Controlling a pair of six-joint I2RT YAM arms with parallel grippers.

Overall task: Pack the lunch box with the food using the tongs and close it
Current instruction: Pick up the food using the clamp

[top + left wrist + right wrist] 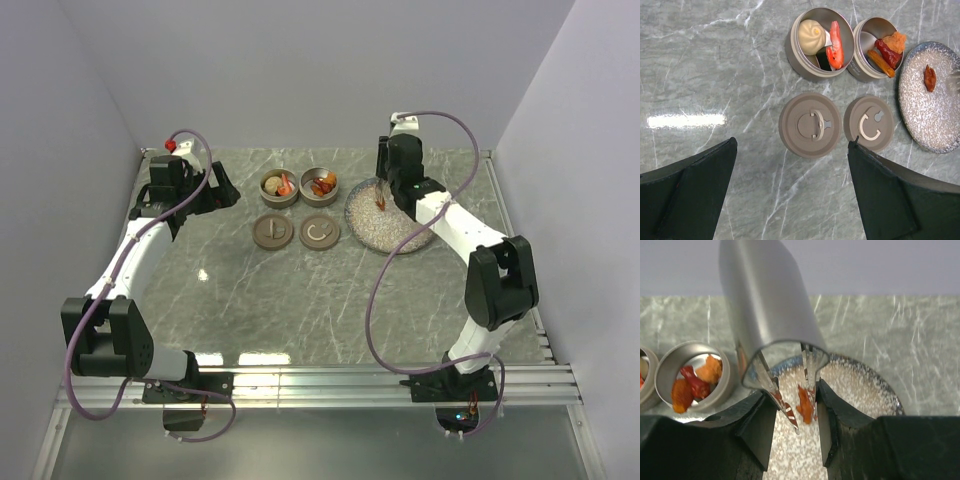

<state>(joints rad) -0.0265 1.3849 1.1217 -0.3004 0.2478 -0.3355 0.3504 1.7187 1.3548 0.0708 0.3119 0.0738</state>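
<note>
Top view: the left gripper (228, 188) hangs wide open at the far left of the marble table (300, 300), well apart from the two open round tins. The left tin (278, 203) and right tin (318, 201) stand side by side, both with food in them. Two lids (272, 231) lie flat just in front of them. The right gripper (386, 195) sits over the speckled plate (390, 235), above one orange-red piece (381, 204).

Left wrist: the black fingers (690, 195) are spread far apart with nothing between them. The left tin (795, 55) holds a beige bun (811, 36), a shrimp (835, 37) and a dark block (822, 60). The right tin (860, 67) holds a red sausage (888, 52) and orange bits (897, 41). The orange-red piece (929, 77) lies alone on the plate (930, 120).

Right wrist: the right gripper (792, 407) is clamped on the metal tongs (772, 305), squeezing the arms partly together. The tong tips point down over the plate (855, 385), one on each side of the orange-red piece (805, 407). I cannot tell whether it is pinched or lifted. The right tin (690, 349) is at left.
</note>
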